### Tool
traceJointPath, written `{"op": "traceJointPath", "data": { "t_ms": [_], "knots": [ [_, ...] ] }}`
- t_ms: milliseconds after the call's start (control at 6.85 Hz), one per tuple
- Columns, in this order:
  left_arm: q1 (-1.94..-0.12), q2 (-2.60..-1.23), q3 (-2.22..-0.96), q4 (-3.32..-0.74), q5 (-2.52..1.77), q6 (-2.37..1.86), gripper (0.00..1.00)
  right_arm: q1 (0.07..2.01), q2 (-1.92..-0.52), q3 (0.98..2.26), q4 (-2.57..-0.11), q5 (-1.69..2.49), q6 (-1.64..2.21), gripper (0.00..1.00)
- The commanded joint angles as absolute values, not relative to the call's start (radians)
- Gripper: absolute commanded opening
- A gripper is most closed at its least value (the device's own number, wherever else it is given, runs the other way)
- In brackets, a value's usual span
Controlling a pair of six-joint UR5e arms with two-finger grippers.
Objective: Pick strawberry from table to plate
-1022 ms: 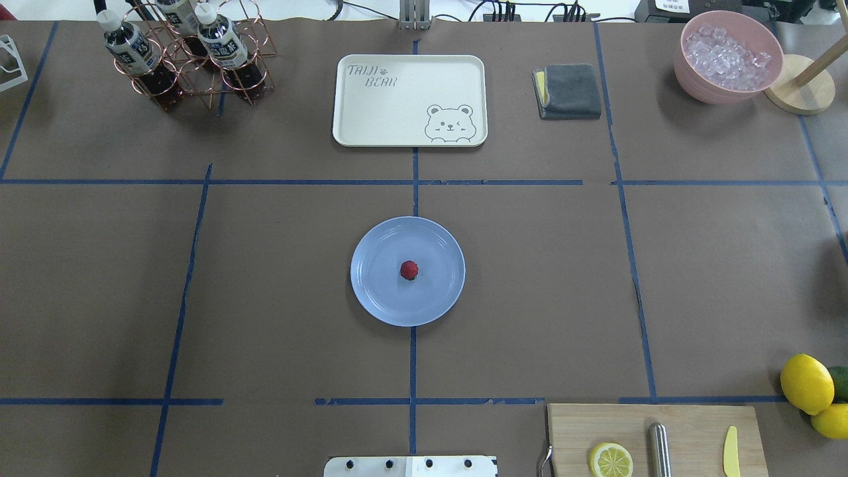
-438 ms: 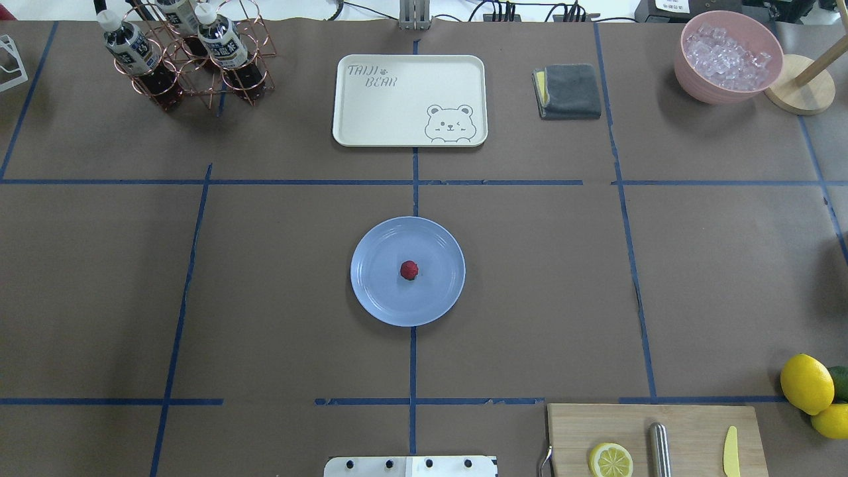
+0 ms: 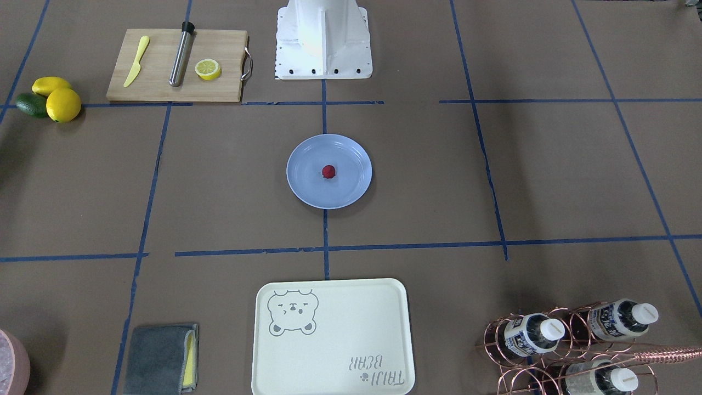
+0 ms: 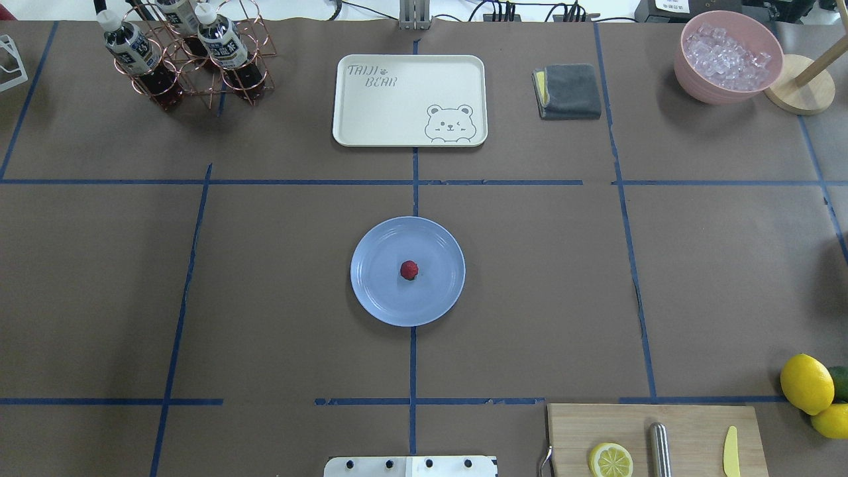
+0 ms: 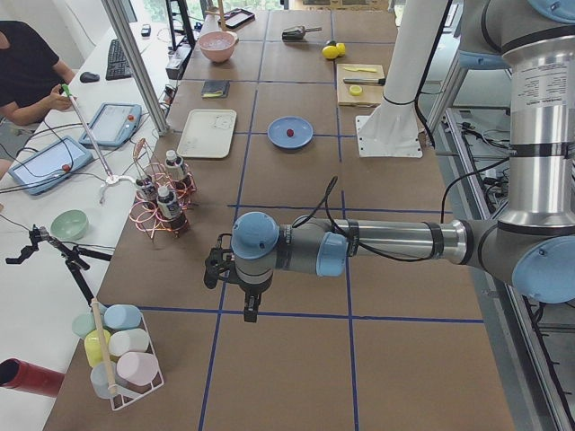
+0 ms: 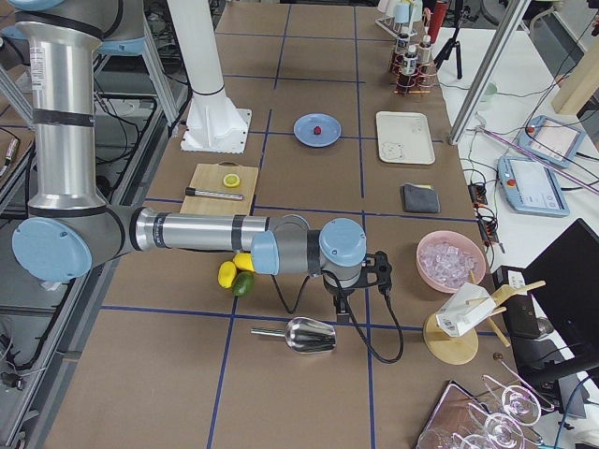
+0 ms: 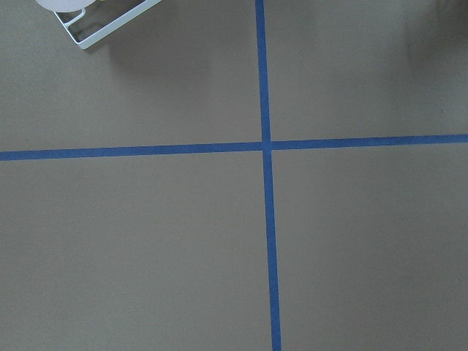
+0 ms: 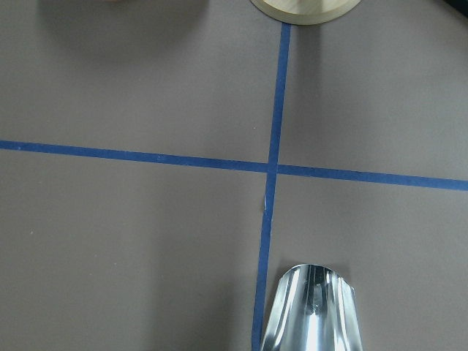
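The strawberry sits on the plate, close to its middle and upright enough not to roll. It is well away from both of my pincers, roughly between them, with each one far out toward its own end of the table. I judge the job done: the berry is off the paper and inside the raised rim, which would stop it if it shifted.

My left pincer hangs point-down over bare paper, and its own camera looks straight onto a crossing of blue tape below it. My right pincer hangs the same way at the opposite end, with a metal scoop lying just beside the spot under it and a wooden base a little farther out. Neither wrist view shows my fingers, and the side views are too distant to trust for their spread, so I cannot tell how wide either pincer stands, though the side views do show that each holds nothing. Nothing hangs visibly from either.

Parked this far out, I reckon, both arms leave the plate uncovered for the fixed cameras and cannot knock the berry.
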State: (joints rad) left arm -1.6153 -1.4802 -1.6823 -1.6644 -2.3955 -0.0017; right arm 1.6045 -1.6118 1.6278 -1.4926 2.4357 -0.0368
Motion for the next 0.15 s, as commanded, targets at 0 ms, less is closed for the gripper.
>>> {"op": "traceJointPath", "data": {
  "t_ms": [0],
  "knots": [
    [-1.615,-1.48,-1.683,-1.669,-2.396,-0.002,1.0,1.605,-1.612,1.628,-1.493,2.434,-0.038,1.0]
  ]
}}
